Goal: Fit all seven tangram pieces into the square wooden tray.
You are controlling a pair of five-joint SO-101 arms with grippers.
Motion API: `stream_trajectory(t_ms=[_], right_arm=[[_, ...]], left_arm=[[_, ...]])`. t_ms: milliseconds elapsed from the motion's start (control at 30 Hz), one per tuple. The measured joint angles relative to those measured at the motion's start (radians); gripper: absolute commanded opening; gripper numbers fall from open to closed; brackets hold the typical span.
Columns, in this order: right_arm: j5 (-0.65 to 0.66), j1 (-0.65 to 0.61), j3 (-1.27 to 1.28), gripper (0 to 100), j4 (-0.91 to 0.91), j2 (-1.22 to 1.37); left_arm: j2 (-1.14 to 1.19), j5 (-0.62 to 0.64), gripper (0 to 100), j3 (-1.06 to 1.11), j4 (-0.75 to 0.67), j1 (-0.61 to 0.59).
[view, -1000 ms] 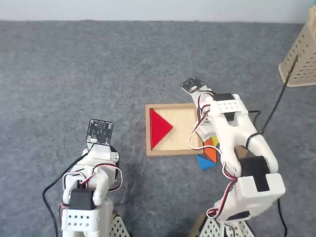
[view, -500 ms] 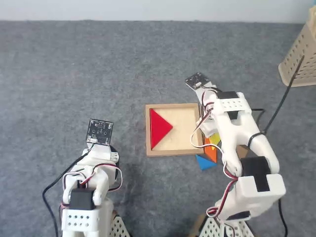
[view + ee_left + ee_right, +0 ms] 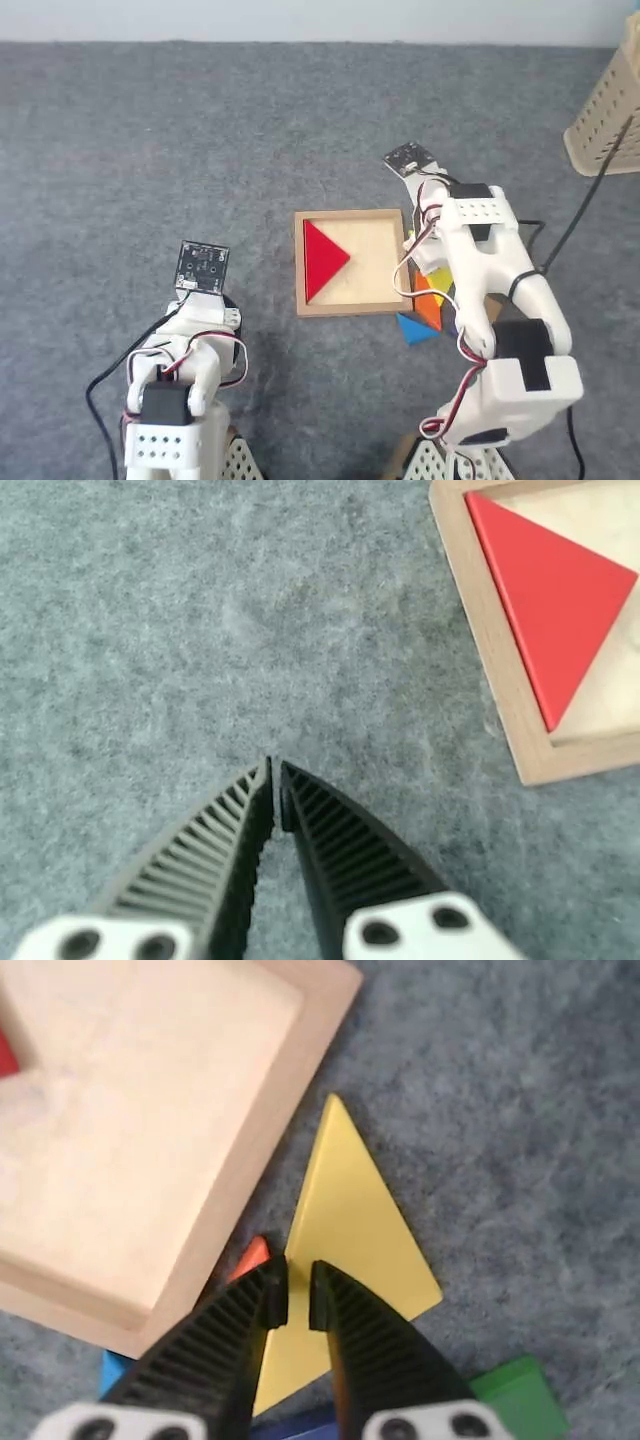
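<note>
Since the earlier frames the right arm (image 3: 480, 270) is seen shifted a little toward the right edge and far edge of the tabletop (image 3: 200, 130). More of the right rim of the wooden tray (image 3: 350, 306) is uncovered as a result. The left arm (image 3: 185, 370) is unchanged, and the tray and its content are left where they were.

The tray is placed near the middle of the tabletop. One piece, a red triangle (image 3: 322, 258), is laid flat in it against the rim that faces the left edge. The rest of the tray floor is bare wood.

The other pieces are clustered on the tabletop just outside the tray's corner toward the right and near edges. A yellow triangle (image 3: 350, 1220) is set close along the tray's outer rim. An orange piece (image 3: 430, 308) and a blue piece (image 3: 415, 327) are packed beside it. A green piece (image 3: 515, 1390) is seen at the outer side of the cluster.

The right claw (image 3: 297, 1285) is held over the yellow triangle with its fingers drawn to a narrow slit, and nothing is gripped. The left claw (image 3: 276, 770) is held over bare tabletop well toward the left of the tray, its tips almost together and holding nothing.

Wide open tabletop is left toward the far and left edges. A cream perforated basket (image 3: 610, 110) is stood at the far right corner.
</note>
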Motion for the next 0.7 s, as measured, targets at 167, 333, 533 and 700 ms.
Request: stream_trajectory(t_ms=[167,333,533,700], right_arm=[[-0.018,-0.012,0.163,10.1,-0.071,-0.147],[-0.015,-0.032,0.249,29.8,-0.130,-0.232],[0.023,-0.035,0.250,33.8,-0.141,-0.181],[0.035,0.032,0.193,33.6,-0.141,-0.123]], left_arm=[[0.000,0.000,1,0.000,0.000,0.000],[0.000,0.000,1,0.000,0.000,0.000],[0.000,0.000,1,0.000,0.000,0.000],[0.000,0.000,1,0.000,0.000,0.000]])
